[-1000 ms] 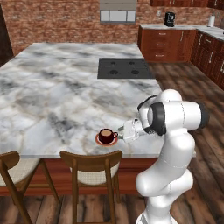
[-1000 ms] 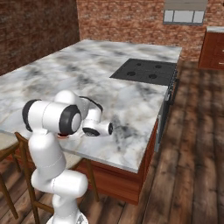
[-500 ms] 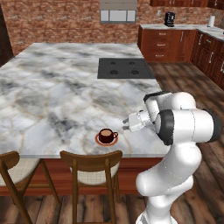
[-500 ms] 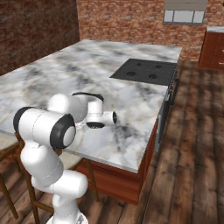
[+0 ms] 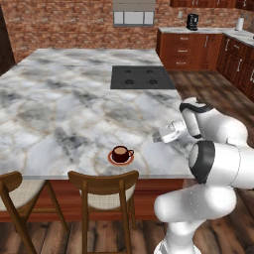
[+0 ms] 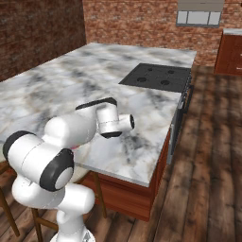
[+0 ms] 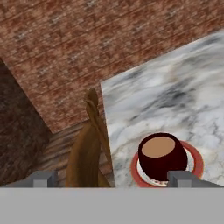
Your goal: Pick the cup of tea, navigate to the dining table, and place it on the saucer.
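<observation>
The cup of tea sits upright on the saucer near the table edge; the pincer, at its 3 o'clock, is spread empty (placement looks done)

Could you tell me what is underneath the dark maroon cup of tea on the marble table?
The dark maroon cup of tea stands on the orange-rimmed saucer on the marble dining table. The cup covers most of the saucer's white centre.

The white arm bends low over the dining table.
</observation>
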